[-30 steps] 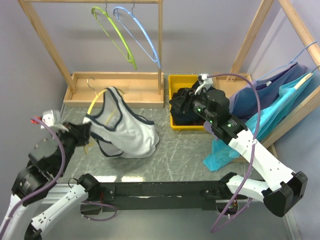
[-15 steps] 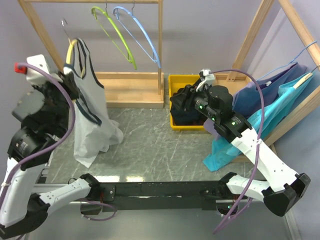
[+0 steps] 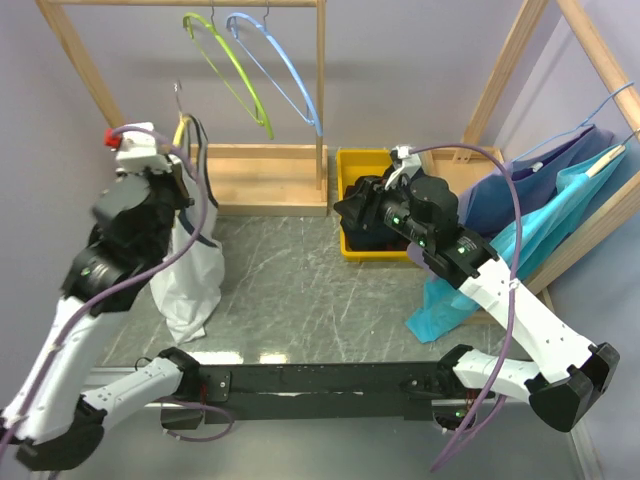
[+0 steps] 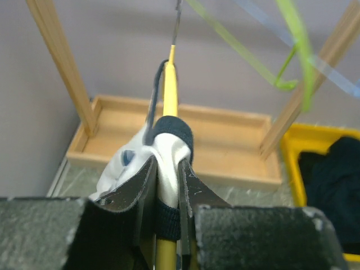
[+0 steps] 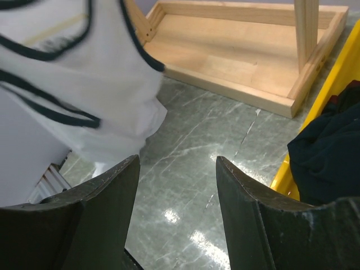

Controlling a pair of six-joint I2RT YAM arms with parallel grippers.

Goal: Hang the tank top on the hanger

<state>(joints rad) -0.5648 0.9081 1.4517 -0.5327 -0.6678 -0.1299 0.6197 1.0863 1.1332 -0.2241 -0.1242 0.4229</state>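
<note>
Top view: left gripper (image 3: 178,165) held high, tank top (image 3: 190,270) draped on the yellow hanger (image 3: 181,128), hanging down beside the arm over the table (image 3: 300,290). Left wrist view — jaws clenched on shirt fabric and hanger together. Right wrist view — right gripper (image 5: 177,163) spread apart, tank top off to its left.

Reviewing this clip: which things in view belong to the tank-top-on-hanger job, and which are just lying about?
Job: tank top; yellow hanger; left gripper, clamped on both.

Lying about: lime-green hanger; light-blue hanger; yellow bin holding a black garment; blue garment; teal garment; right gripper, open and empty.
</note>
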